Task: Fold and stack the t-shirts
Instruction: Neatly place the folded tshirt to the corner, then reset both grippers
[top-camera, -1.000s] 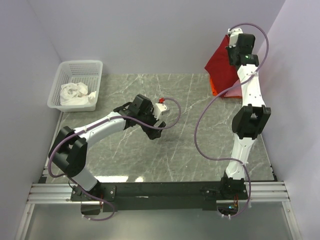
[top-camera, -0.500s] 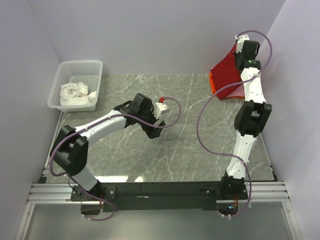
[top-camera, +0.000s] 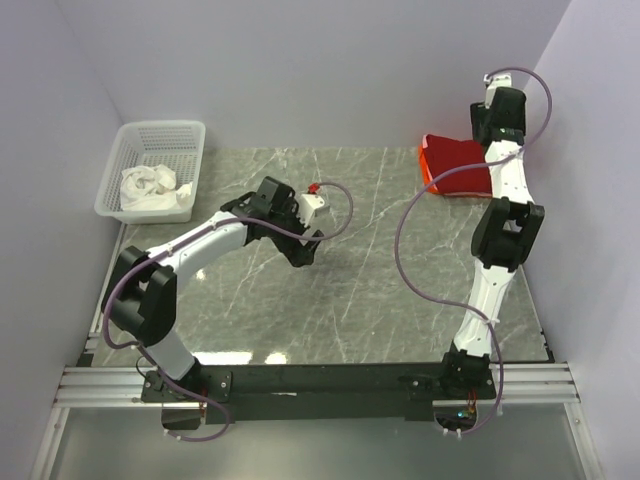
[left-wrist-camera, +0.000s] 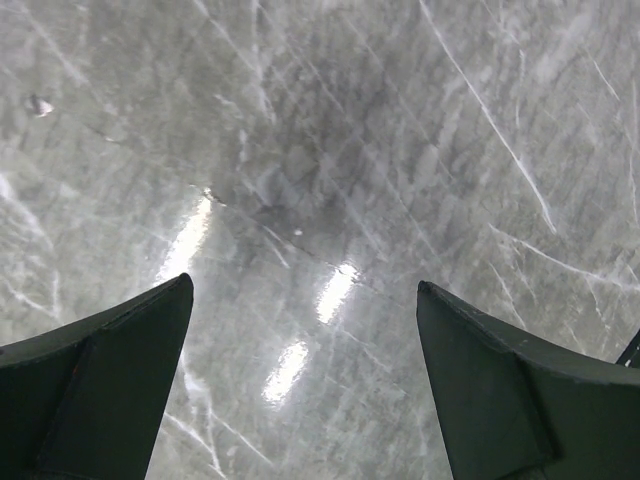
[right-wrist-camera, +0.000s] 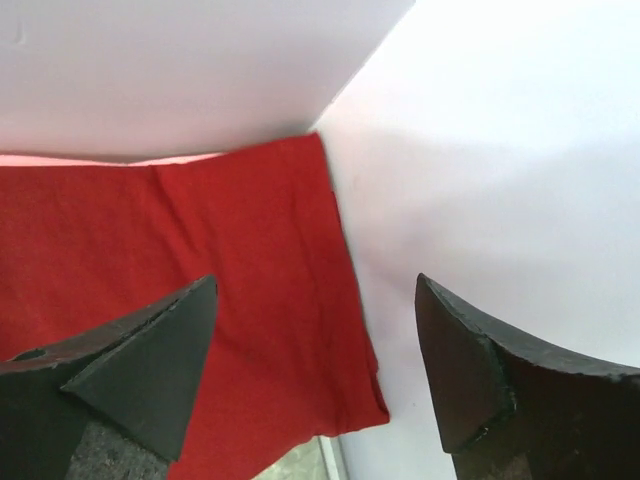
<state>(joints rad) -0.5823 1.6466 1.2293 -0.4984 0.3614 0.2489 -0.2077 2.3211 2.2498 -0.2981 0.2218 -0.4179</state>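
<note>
Red tee (top-camera: 455, 160) lies flat at the table's (top-camera: 380, 270) 1 o'clock corner, w/ orange tee (top-camera: 427, 176) edge showing at its 9 o'clock side.
R hand (right-wrist-camera: 315, 290) sits above red tee by the wall, fingers spread wide, holding nothing. L hand (left-wrist-camera: 302, 283) is fully apart over mid-table, empty. White tee (top-camera: 150, 188) is bunched in basket (top-camera: 160, 135) at 10 o'clock.

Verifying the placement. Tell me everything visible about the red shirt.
The red shirt is plain deep red soft cloth, folded flat and smooth, with one faint crease. It lies at the far right corner of the table, its edge against the wall. Orange cloth peeks out under its left edge. The right gripper hangs open above it, apparently not touching.
</note>
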